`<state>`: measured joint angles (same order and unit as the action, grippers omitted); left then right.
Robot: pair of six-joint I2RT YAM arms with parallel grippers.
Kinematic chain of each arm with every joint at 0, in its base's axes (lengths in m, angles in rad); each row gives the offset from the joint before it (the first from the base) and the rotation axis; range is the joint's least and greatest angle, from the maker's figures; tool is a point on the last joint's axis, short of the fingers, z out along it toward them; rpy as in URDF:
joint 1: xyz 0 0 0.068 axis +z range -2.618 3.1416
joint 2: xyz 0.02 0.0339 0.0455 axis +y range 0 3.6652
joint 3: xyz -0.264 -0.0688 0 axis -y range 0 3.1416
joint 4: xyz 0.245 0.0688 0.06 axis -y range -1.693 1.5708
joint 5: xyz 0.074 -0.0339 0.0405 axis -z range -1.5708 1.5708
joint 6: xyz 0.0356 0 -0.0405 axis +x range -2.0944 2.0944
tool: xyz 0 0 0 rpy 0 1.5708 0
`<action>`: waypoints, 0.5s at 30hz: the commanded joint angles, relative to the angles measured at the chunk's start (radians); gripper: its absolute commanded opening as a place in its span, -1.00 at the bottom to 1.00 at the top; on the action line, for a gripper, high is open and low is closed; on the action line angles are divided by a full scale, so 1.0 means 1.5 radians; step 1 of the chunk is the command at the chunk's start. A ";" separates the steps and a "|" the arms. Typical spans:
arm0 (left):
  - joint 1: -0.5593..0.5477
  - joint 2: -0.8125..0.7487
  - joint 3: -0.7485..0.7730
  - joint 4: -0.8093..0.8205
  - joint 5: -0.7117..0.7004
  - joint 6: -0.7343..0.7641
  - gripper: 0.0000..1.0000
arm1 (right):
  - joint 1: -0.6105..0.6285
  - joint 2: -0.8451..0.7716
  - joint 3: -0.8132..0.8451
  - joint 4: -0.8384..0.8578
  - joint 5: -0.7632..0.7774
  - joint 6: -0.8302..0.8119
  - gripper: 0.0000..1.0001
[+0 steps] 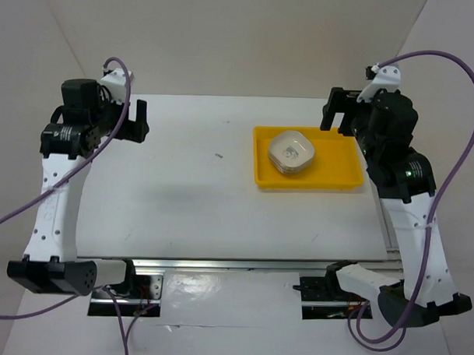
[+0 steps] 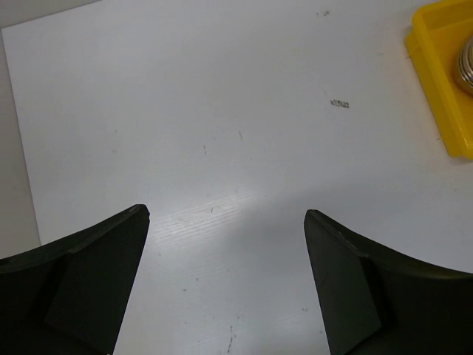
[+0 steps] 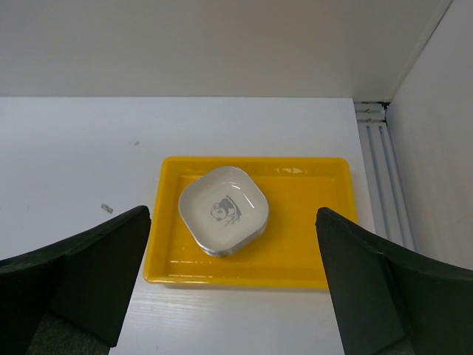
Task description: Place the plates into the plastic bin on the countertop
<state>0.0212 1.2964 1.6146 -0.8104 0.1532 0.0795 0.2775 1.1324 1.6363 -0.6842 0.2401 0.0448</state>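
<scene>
My left gripper (image 2: 225, 213) and right gripper (image 3: 233, 212) gape empty. The plates (image 3: 222, 211) sit stacked in the yellow bin (image 3: 295, 255), far right on the countertop (image 1: 182, 183). A careless low sweep by my right fingers could topple them.

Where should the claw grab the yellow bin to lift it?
Pinch the yellow bin at its right end wall, right claw coming from above: the walls are low and thin, and the plate stack sits left, leaving that end bare.

Bright, even overhead light; soft glare on the countertop (image 2: 222, 211), faint shadows, near pincer fingers (image 2: 81, 296) blurred.
</scene>
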 commanded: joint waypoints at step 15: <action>0.003 -0.133 0.004 -0.087 0.026 0.006 0.99 | 0.004 -0.073 0.062 -0.141 0.032 0.006 1.00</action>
<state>0.0219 1.1069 1.6108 -0.9432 0.1802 0.0795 0.2775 1.0412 1.7020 -0.8570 0.2749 0.0555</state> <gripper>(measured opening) 0.993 0.999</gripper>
